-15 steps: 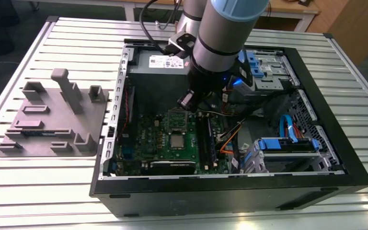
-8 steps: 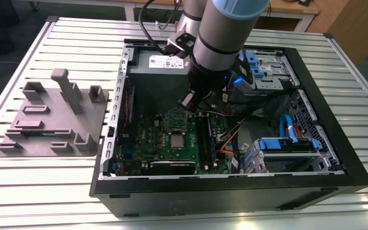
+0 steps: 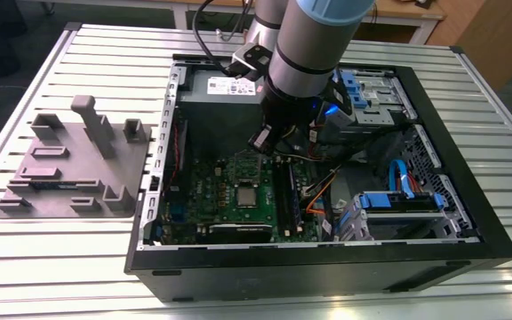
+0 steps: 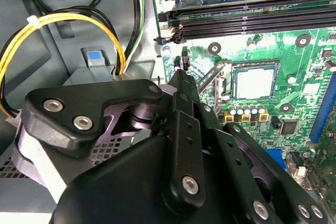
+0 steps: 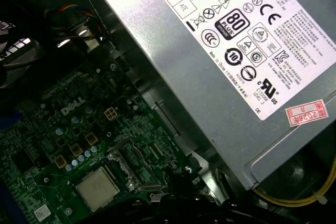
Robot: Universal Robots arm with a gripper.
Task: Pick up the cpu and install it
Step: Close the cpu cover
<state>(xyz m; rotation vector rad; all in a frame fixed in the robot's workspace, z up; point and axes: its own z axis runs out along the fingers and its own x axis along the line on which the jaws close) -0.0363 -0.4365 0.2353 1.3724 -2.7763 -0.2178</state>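
The cpu (image 3: 249, 195) lies flat in its socket on the green motherboard (image 3: 211, 193), silver top up, in the open computer case. Both wrist views show the cpu (image 4: 253, 82) (image 5: 98, 189) seated inside the socket frame, with nothing touching it. My gripper (image 3: 265, 143) hangs over the motherboard's far side, a little above and beyond the socket. In the second wrist view the gripper (image 4: 181, 77) has its black fingers drawn together to one tip, with nothing between them, pointing at the board beside the socket's corner.
The grey power-supply box (image 3: 221, 87) (image 5: 210, 51) stands close behind the gripper. Black memory slots (image 4: 252, 17) run beside the socket, and yellow cables (image 4: 79, 22) loop nearby. Blue drive brackets (image 3: 399, 200) fill the case's right in the exterior view. A grey moulded tray (image 3: 69, 167) sits outside, at that view's left.
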